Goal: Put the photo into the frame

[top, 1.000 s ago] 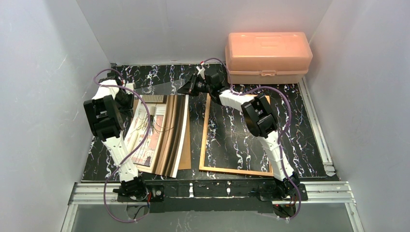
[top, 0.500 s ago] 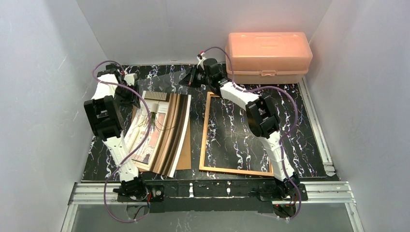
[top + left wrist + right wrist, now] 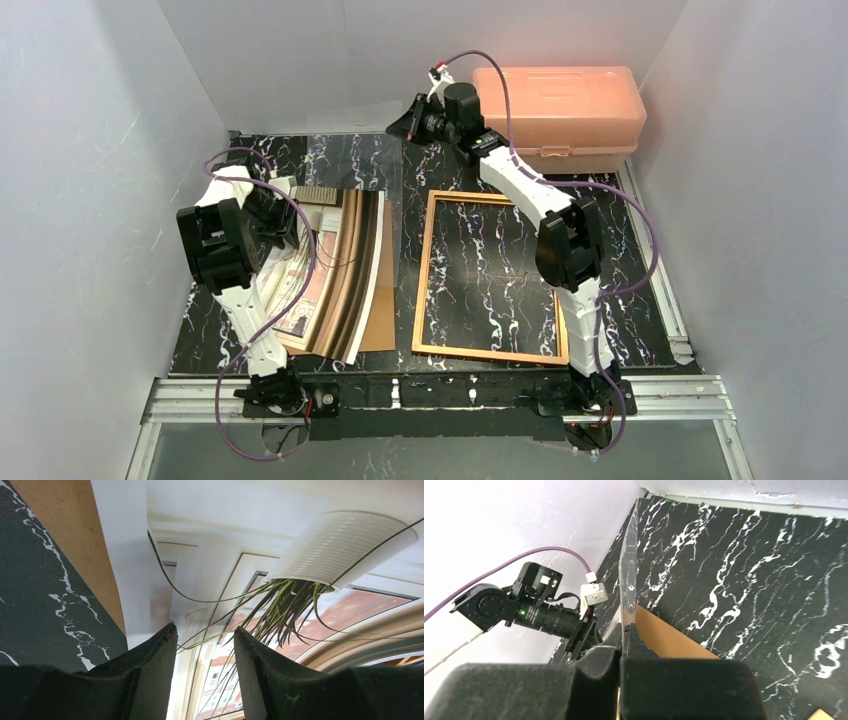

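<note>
The black marbled surface [image 3: 640, 250] carries everything. At its far right stands a pink plastic box [image 3: 555, 105]. Nearer, right of centre, the frame [image 3: 424, 270] lies flat, with marble showing inside its rails. The photo [image 3: 345, 270] lies left of the frame and apart from it, picture side up on a brown backing board [image 3: 383, 328]. Its right side bows upward.

My right jaws are clamped on the edge of a clear pane [image 3: 628, 580], holding it upright in the air over the far end of the surface, just left of the box.

My left jaws hang low over the far left part of the photo. Their fingers [image 3: 150, 670] stand a narrow gap apart, and I see only the print through that gap.
</note>
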### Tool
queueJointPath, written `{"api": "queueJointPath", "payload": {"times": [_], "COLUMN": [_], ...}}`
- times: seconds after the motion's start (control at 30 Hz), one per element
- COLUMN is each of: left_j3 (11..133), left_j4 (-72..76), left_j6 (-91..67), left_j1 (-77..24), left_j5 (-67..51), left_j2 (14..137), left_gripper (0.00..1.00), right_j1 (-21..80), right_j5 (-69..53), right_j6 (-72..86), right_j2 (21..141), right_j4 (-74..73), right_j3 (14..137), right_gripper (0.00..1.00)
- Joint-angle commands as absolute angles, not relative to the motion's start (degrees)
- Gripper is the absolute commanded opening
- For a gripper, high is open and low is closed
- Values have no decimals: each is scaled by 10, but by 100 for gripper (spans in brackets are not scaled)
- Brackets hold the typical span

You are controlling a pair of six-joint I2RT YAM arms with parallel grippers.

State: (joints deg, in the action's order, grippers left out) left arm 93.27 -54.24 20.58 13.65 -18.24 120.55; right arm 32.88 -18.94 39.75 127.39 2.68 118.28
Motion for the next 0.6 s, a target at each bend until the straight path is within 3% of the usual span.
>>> {"api": "queueJointPath", "payload": {"times": [0.0,0.37,0.57], "left_j3": [926,957,1042], "left_j4": [-538,-544,-597], "left_j6": [200,163,143], "left_j1": [137,131,123], "left_j5": [-177,-183,-248], "left_j2": [1171,1156,1117], "left_gripper": [44,46,59], "right_j1": [316,286,285], "right_j5": [-161,-142,-162], "right_j6": [357,316,317], "right_j2": [1205,1073,1011], "right_j4": [10,-124,-184], "right_j3": [1203,1212,1195], "right_gripper": [1,1,1]}}
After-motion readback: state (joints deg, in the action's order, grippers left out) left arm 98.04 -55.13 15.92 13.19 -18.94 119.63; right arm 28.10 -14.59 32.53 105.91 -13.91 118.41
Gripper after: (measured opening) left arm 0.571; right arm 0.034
